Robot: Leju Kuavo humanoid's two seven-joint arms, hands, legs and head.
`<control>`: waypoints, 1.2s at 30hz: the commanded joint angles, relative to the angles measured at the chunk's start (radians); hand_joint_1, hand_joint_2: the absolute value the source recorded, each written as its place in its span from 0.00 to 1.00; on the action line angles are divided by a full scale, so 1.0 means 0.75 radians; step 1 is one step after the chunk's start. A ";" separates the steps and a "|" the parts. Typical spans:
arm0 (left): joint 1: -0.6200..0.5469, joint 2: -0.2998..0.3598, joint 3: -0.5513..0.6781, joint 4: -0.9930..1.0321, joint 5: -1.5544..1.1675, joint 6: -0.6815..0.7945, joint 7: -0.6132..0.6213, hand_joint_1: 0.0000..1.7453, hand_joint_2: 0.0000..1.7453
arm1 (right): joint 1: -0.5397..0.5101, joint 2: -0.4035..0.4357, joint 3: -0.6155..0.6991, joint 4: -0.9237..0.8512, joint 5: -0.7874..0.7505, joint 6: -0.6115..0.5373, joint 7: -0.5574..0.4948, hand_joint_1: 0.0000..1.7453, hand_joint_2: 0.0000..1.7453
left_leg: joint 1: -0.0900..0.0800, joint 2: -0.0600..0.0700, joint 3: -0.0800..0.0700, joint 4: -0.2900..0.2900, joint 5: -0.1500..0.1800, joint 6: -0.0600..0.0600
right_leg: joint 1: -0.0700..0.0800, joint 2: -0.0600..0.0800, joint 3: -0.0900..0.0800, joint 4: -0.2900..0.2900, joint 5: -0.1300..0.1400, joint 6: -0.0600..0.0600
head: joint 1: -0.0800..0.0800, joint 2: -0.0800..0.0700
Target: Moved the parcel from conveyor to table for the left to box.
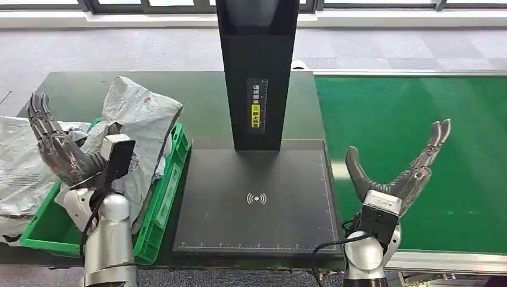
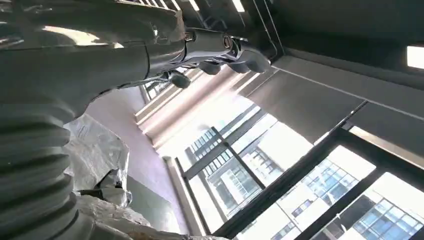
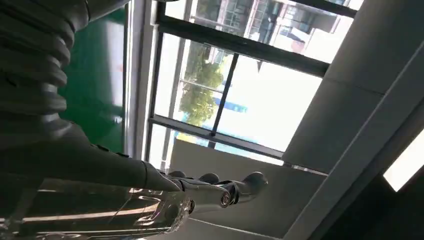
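Parcels (image 1: 140, 119), grey plastic mailers, lie heaped in the green crate (image 1: 156, 206) at the left edge of the dark table (image 1: 203, 98); the top one is crumpled and leans over the crate's right wall, and more grey bags (image 1: 18, 161) spill past the crate's left side. In the left wrist view a crinkled grey bag (image 2: 95, 150) shows just beside the arm's ribbed cover.

The left hand (image 1: 57, 146) is raised above the crate's left half, palm up, fingers straight and close together, holding nothing. The right hand (image 1: 400, 167) hovers over the near left edge of the green conveyor (image 1: 412, 119), thumb and fingers spread wide apart, empty.

Between crate and conveyor a black scanner plate (image 1: 257, 203) with a wireless mark lies along the table's near edge. A black post (image 1: 257, 66) with a yellow label rises from the plate's far edge. The belt near the right hand carries no parcel. Windows (image 3: 240, 95) show past the right hand's fingertips in its wrist view.
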 commanded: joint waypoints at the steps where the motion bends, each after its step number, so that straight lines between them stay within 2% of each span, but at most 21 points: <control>1: -0.026 0.019 0.043 0.063 0.005 -0.003 0.001 0.00 1.00 | 0.057 0.095 -0.037 0.056 -0.005 -0.001 0.003 0.00 1.00 | 0.001 0.000 0.006 -0.004 -0.001 -0.001 | 0.001 -0.001 0.006 -0.003 -0.001 0.000 | 0.000 0.000; 15: -0.058 0.019 0.089 0.115 0.004 -0.003 0.007 0.00 1.00 | 0.073 0.095 -0.044 0.028 0.002 -0.001 0.017 0.00 1.00 | 0.000 -0.001 0.004 -0.002 0.000 -0.001 | 0.000 -0.002 0.004 -0.002 -0.001 0.000 | 0.000 0.001; 19: -0.072 0.019 0.110 0.126 0.073 -0.003 -0.049 0.00 1.00 | 0.087 0.095 -0.048 0.011 0.005 -0.002 0.020 0.00 1.00 | 0.000 -0.001 0.003 -0.002 0.000 -0.001 | 0.000 -0.002 0.003 -0.001 -0.001 0.000 | 0.000 0.001; 23: -0.048 0.019 0.005 0.187 -0.100 -0.003 0.176 0.00 1.00 | 0.127 0.095 -0.064 -0.055 0.020 0.012 0.049 0.00 1.00 | 0.000 -0.005 0.007 -0.004 0.000 -0.001 | 0.001 -0.007 0.008 -0.003 -0.002 0.000 | 0.000 0.001; 25: -0.068 0.019 0.076 0.207 -0.124 -0.003 0.220 0.00 1.00 | 0.129 0.095 -0.064 -0.066 0.027 0.017 0.060 0.00 1.00 | 0.000 -0.006 0.006 -0.004 0.000 -0.001 | 0.000 -0.007 0.007 -0.003 -0.002 0.000 | 0.000 0.001; 27: -0.091 0.019 0.195 0.198 -0.084 -0.003 0.189 0.00 1.00 | 0.129 0.095 -0.062 -0.068 0.028 0.019 0.068 0.00 1.00 | 0.000 -0.004 0.006 -0.003 0.000 -0.001 | 0.000 -0.005 0.006 -0.002 -0.002 0.000 | 0.000 0.001; 30: -0.158 0.019 0.503 0.181 0.033 -0.003 0.024 0.00 1.00 | 0.129 0.095 -0.064 -0.053 0.033 0.028 0.069 0.00 1.00 | 0.000 0.001 0.004 -0.002 -0.001 -0.001 | 0.000 0.000 0.003 -0.001 -0.001 0.000 | 0.000 0.000; 32: -0.205 0.019 0.642 0.227 0.053 -0.003 -0.068 0.00 1.00 | 0.123 0.095 -0.071 -0.039 0.028 0.031 0.063 0.00 1.00 | 0.001 0.003 0.008 -0.004 -0.001 -0.002 | 0.001 0.002 0.006 -0.003 -0.001 -0.001 | 0.000 0.001; 33: -0.257 0.019 0.770 0.273 0.072 -0.003 -0.173 0.00 1.00 | 0.117 0.095 -0.077 -0.031 0.024 0.032 0.058 0.00 1.00 | 0.001 0.003 0.007 -0.004 -0.001 -0.002 | 0.001 0.002 0.005 -0.003 -0.001 -0.001 | 0.000 0.001; 36: -0.257 0.019 0.770 0.273 0.072 -0.003 -0.173 0.00 1.00 | 0.117 0.095 -0.077 -0.031 0.024 0.032 0.058 0.00 1.00 | 0.001 0.002 0.009 -0.005 -0.001 -0.002 | 0.001 0.000 0.007 -0.003 -0.001 -0.001 | 0.000 0.001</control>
